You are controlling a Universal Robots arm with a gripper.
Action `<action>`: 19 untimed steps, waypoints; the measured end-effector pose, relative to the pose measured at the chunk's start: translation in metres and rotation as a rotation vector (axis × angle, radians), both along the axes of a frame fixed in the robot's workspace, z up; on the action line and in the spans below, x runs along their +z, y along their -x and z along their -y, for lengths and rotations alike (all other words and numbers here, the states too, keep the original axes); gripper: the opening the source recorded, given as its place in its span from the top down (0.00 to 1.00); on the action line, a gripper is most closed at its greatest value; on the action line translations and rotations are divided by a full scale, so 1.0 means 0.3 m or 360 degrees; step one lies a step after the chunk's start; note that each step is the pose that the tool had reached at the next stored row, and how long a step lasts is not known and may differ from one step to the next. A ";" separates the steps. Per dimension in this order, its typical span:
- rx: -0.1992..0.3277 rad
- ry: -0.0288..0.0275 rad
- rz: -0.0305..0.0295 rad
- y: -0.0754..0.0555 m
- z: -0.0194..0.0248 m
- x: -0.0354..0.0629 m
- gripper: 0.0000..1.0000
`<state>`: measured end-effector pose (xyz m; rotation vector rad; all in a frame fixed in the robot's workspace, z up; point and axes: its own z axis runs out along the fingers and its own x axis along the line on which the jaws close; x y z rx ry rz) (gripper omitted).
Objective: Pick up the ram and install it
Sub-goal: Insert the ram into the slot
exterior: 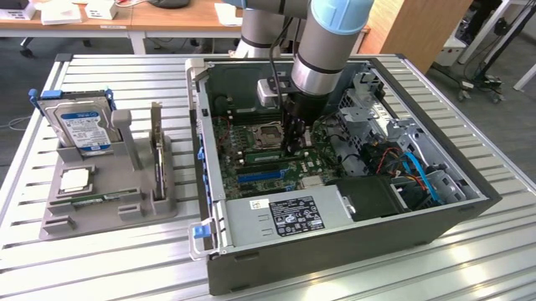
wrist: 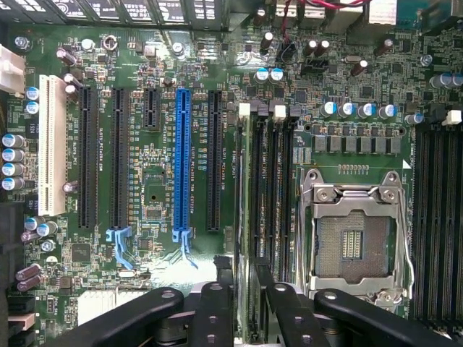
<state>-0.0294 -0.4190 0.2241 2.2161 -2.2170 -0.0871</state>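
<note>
ram | standing on edge | long axis parallel to blue slot

A silver hard drive stands upright in a grey holder on the slatted worktop. Beside it sits an open computer case.

Looks like a robotics lab or tech workshop to me, since there's a silver-and-blue industrial robot arm reaching into an opened grey metal desktop PC case on a ribbed aluminium workbench, a grey plastic parts rack alongside, and light wooden office desks behind.
</note>
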 end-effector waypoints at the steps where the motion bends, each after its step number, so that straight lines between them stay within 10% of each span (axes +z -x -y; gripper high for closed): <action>1: 0.0000 0.00000 -0.00001 0.000 0.000 0.000 0.75; 19: 0.0000 0.00002 -0.00001 0.000 0.000 0.113 0.75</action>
